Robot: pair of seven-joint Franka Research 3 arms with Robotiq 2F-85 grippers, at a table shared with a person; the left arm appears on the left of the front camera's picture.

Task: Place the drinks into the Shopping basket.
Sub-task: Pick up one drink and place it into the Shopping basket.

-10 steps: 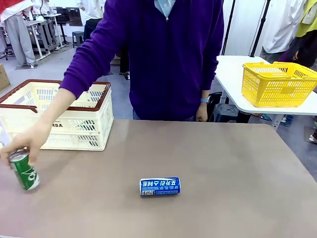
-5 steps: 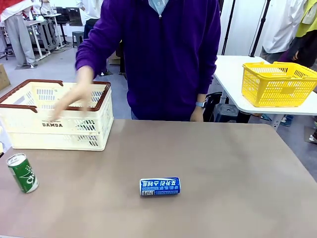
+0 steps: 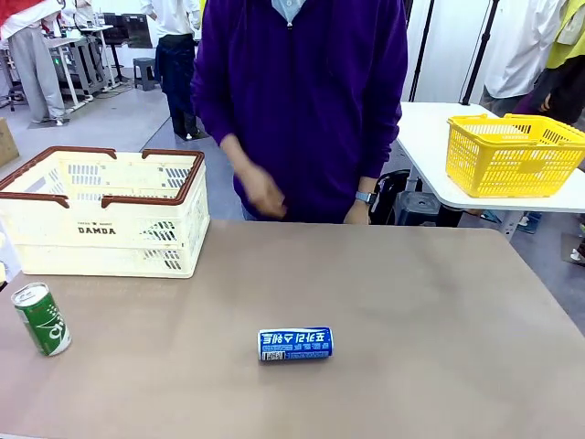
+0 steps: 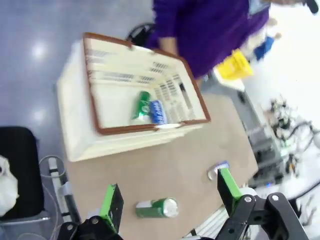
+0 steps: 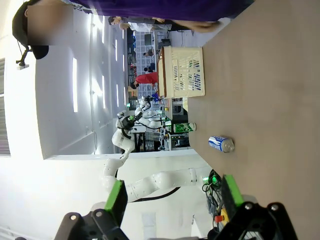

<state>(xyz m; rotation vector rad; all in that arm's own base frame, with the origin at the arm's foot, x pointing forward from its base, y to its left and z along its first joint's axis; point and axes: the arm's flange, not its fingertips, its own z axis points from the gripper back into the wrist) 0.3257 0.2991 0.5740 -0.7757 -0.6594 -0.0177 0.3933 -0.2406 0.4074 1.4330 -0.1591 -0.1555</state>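
Green pads mark the fingers of your left gripper (image 4: 167, 179), which stand wide apart with nothing between them but the table (image 4: 165, 160) farther off. The green can (image 4: 157, 208) shows in that gap, clear of both pads. The blue can (image 4: 218, 170) lies past one finger, partly hidden by it. Ahead of this gripper sits the Shopping basket (image 4: 80, 130), cream with a brown rim. A second green can (image 4: 143, 105) and a second blue can (image 4: 156, 112) lie side by side on its floor. Your right gripper (image 5: 172, 180) is likewise spread and empty. Well ahead of it the blue can lies on its side, with the green can beyond and the basket farther still. Past the basket, the person's hand (image 3: 263, 194) hangs at the table's far edge.
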